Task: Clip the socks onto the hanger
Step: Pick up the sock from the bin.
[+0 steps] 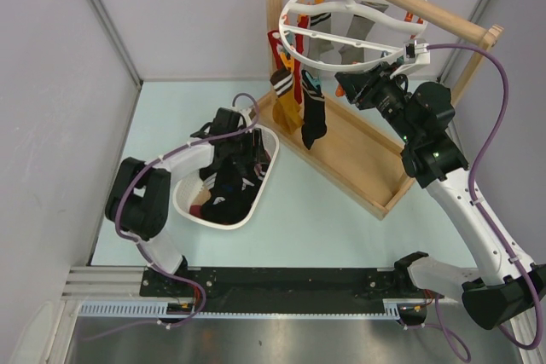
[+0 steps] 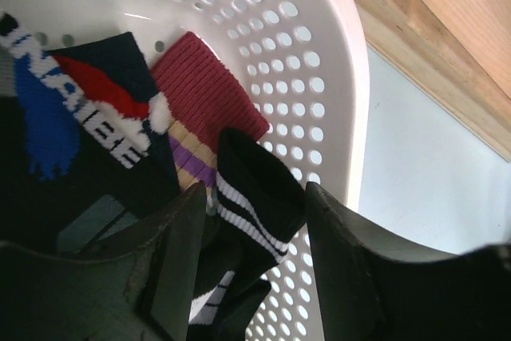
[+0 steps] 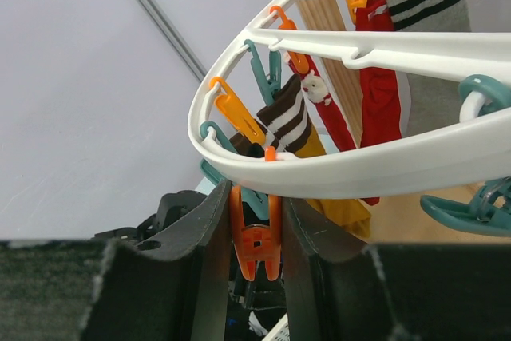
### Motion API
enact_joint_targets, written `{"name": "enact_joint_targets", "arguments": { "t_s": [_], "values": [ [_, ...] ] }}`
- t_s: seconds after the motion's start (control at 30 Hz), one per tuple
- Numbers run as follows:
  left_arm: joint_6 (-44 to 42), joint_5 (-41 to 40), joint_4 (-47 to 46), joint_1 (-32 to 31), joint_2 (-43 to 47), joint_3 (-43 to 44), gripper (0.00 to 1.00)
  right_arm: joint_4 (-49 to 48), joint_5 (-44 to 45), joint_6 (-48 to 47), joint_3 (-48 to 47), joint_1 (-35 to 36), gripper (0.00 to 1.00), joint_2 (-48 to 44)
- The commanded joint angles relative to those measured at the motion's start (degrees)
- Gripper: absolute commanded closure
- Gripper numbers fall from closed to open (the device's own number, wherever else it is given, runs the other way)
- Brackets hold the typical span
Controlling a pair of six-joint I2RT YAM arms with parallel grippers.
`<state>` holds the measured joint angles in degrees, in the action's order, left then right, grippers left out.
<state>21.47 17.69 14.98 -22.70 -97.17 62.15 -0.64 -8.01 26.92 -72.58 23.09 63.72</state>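
Several socks [image 1: 223,198] lie in a white perforated basket [image 1: 183,202]. My left gripper [image 1: 235,159] reaches into it. In the left wrist view the gripper [image 2: 257,193] is open, its jaws either side of a black sock with white stripes [image 2: 255,189]. The white ring hanger [image 1: 286,36] hangs from a wooden rail with several socks [image 1: 312,117] clipped to it. My right gripper [image 1: 345,84] is under its near rim. In the right wrist view the gripper [image 3: 257,195] is shut on an orange clip [image 3: 255,241] under the ring [image 3: 359,169].
A wooden frame base [image 1: 358,159] lies under the hanger, right of the basket. A maroon sock [image 2: 207,85] and a navy patterned sock [image 2: 88,101] lie in the basket. Teal clips [image 3: 467,209] hang along the ring. Grey walls enclose the table.
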Motion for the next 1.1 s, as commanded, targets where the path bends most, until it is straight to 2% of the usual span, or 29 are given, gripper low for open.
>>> {"name": "enact_joint_targets", "arguments": {
  "t_s": [0.0,0.4,0.77,0.87,0.9,0.93,1.07],
  "values": [
    [2.3,3.5,-0.9,0.2,-2.2,3.0,0.43,0.1,0.5,-0.4,-2.3,-0.4,1.0,-0.6],
    [3.0,8.8,0.7,0.5,-4.2,1.3,0.46,0.2,0.8,-0.5,-2.3,-0.6,1.0,-1.0],
    [3.6,10.5,0.1,1.2,-5.4,1.1,0.7,0.1,1.0,-0.4,-2.3,-0.7,1.0,-1.1],
    [3.6,10.6,0.3,1.3,-5.1,1.0,0.84,0.0,0.9,-0.3,-2.3,-0.7,1.0,-0.9],
    [3.6,10.6,0.4,1.6,-4.6,1.0,0.93,0.0,1.0,-0.2,-2.3,-0.7,1.0,-0.9],
    [3.4,10.3,0.4,1.8,-3.4,0.9,0.98,0.0,1.0,-0.3,-2.3,-0.7,1.0,-1.0],
    [2.0,7.2,1.3,2.4,2.2,1.1,1.0,-0.1,1.1,-0.3,-2.3,-0.7,1.0,-1.0]
  ]
}}
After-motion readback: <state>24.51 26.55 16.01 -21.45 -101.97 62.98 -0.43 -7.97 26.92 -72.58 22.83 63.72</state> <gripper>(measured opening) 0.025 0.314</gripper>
